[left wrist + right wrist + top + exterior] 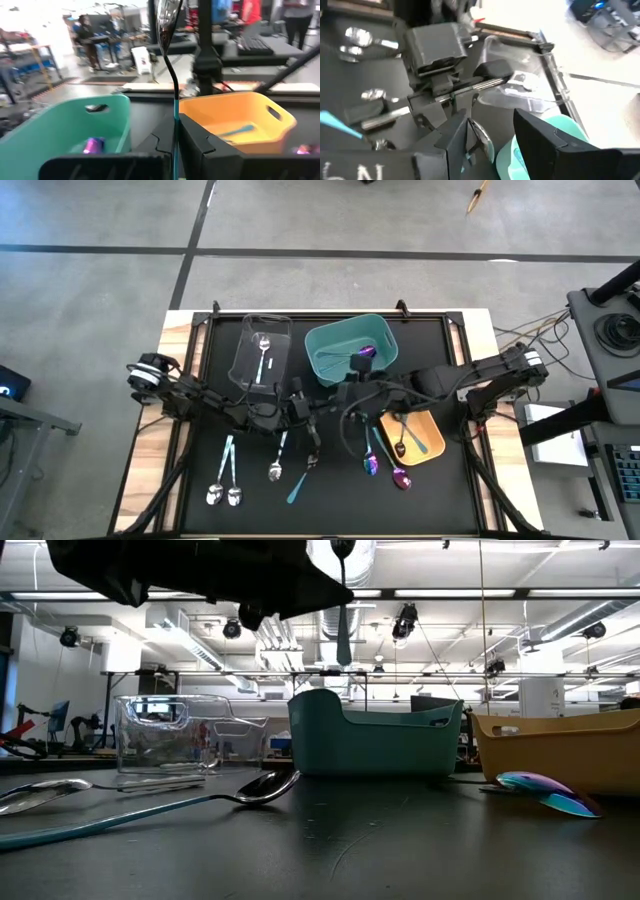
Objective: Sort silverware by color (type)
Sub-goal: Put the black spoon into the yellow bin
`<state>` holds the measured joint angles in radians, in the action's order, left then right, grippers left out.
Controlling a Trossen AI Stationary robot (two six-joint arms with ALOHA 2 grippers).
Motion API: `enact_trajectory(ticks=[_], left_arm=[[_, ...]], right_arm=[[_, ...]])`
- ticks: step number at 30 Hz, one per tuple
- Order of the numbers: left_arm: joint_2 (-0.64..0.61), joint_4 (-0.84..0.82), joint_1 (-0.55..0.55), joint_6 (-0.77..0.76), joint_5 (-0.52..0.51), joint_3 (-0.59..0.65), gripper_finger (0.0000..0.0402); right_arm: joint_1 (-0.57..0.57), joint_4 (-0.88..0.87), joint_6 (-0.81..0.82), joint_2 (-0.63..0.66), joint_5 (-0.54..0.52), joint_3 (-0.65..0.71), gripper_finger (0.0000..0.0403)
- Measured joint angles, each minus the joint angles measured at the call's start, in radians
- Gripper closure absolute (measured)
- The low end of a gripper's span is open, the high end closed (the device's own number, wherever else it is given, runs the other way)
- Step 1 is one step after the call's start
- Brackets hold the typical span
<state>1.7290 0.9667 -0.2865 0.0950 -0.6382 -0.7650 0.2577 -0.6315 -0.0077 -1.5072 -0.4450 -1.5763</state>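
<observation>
Handover above the table's centre
Left gripper point(175, 150) clamps a teal-handled spoon point(167, 30) upright; right gripper point(490, 145), at its 3 o'clock, stands open, holding nothing.

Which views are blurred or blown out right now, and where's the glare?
Left wrist view: room behind is overexposed and soft; the dark spoon held upright between the left jaws is fairly crisp. Right wrist view: smeared throughout, white blowout beyond the table. Low view: bright ceiling lights, arm silhouetted, sharp glints on the iridescent spoon. High view: even, no glare.
</observation>
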Motion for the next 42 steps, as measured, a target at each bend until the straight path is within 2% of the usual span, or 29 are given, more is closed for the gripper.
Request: enact_trajectory(ticks=[7, 13, 19, 29, 36, 42], left_arm=[[-0.006, 0.054, 0.002, 0.084, -0.027, 0.0, 0.0401], [-0.013, 0.057, 0.006, 0.089, -0.025, -0.002, 0.0402], [-0.018, 0.129, 0.007, 0.11, 0.019, -0.006, 0.0401], [-0.02, 0.171, 0.01, 0.129, 0.056, -0.006, 0.0401], [-0.02, 0.221, 0.016, 0.133, 0.056, -0.006, 0.0401], [-0.021, 0.223, 0.032, 0.133, 0.056, -0.027, 0.0401]], right_arm=[[0.005, -0.039, 0.037, 0.083, -0.011, 0.001, 0.025], [0.011, -0.074, 0.034, 0.146, -0.001, 0.009, 0.025], [0.013, -0.056, 0.054, 0.198, 0.007, 0.096, 0.025], [0.014, 0.345, -0.019, 0.224, 0.007, 0.361, 0.025], [0.004, 0.63, -0.065, 0.214, 0.003, 0.459, 0.025], [-0.018, 0.787, -0.071, 0.214, 0.0, 0.536, 0.0251]])
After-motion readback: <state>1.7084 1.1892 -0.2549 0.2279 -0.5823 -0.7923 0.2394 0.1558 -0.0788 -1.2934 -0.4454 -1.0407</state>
